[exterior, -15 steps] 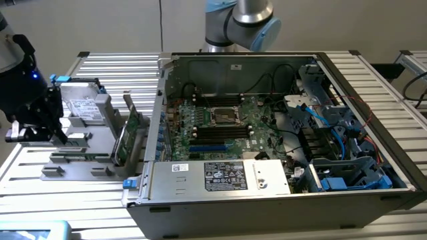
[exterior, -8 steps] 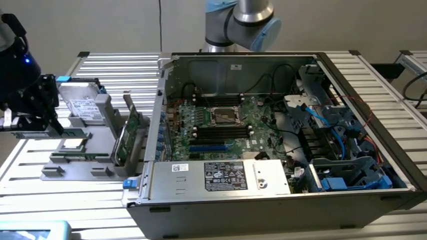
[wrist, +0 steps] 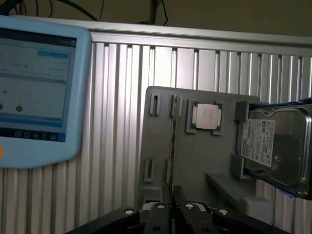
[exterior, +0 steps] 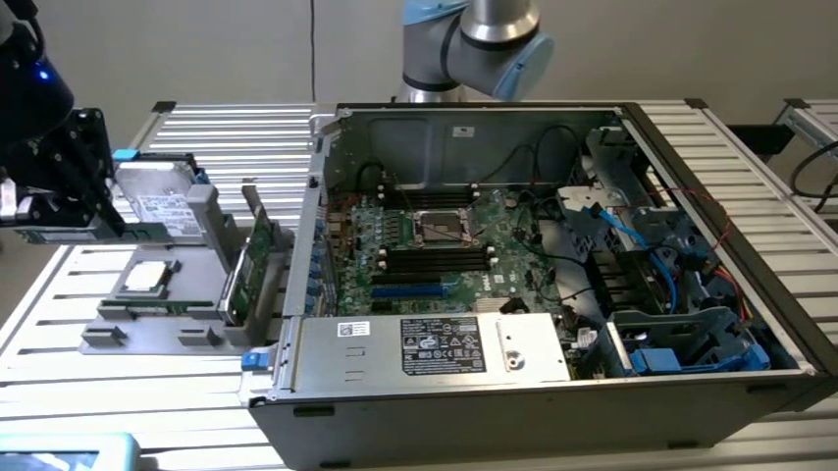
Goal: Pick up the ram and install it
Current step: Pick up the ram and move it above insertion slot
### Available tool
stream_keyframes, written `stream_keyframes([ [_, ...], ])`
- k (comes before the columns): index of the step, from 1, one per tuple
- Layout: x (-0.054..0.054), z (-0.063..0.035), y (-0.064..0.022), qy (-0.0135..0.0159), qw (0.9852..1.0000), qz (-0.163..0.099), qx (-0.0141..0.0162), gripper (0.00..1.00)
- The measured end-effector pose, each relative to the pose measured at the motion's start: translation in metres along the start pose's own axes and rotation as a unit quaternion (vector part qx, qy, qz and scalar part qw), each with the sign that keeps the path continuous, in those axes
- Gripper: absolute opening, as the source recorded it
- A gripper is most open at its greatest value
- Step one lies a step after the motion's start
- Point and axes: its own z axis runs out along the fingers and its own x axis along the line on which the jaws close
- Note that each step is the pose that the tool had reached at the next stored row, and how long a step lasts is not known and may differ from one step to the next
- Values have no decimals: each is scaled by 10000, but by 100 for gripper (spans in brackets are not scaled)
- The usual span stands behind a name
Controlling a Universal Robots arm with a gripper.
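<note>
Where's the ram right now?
In the exterior view the ram is at the far left, a thin green stick held level in the jaws of the gripper, above the gray tray and next to the hard drive.

Silver-grey arm (exterior: 492,29) with pale blue joint caps; black gripper (wrist: 172,199) showing silver screws.

Silver ribbed table (exterior: 210,123), grey tray (wrist: 195,161), green mobo (exterior: 492,231), black RAM slots (exterior: 433,257), blue cables (exterior: 626,218), lt-blue tablet frame (wrist: 82,97) w/ white screen, black pincer (wrist: 172,194), silver HDD (wrist: 287,141) w/ white label, dark grey PC case (exterior: 524,424)
</note>
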Motion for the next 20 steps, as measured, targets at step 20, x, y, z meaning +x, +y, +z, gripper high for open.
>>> stream_keyframes([
  [20,85,-237,-590,33,9999,-19,-102,14],
])
